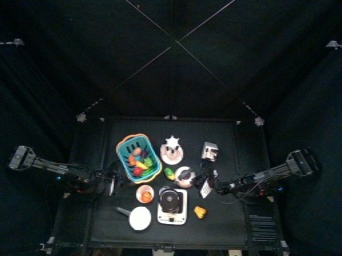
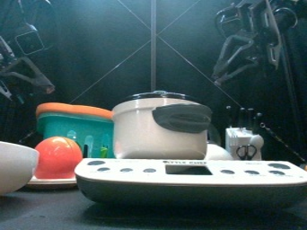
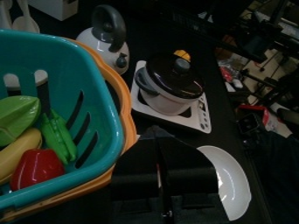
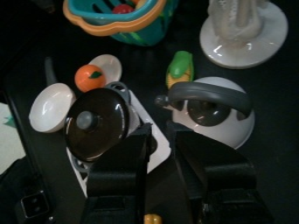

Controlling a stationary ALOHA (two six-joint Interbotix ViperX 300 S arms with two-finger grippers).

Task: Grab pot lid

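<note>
The pot lid (image 4: 100, 122) is dark and round with a knob in its middle, and it sits on a pot on the white cooker (image 2: 180, 175). The lid (image 3: 173, 80) also shows in the left wrist view, and the lid (image 2: 156, 93) tops the pale pot in the front view. My right gripper (image 4: 173, 153) hangs open above the table, beside the lid and apart from it, holding nothing. In the top view the right gripper (image 1: 219, 186) is right of the pot. My left gripper (image 1: 104, 186) hovers by the teal basket (image 3: 52, 105). Its jaws show in the left wrist view.
The basket holds green, yellow and red toy food. A white kettle (image 4: 212, 112) with a grey handle stands next to the pot. A white bowl (image 4: 52, 107), an orange ball on a small plate (image 4: 90, 77) and a white stand (image 4: 246, 31) surround the cooker.
</note>
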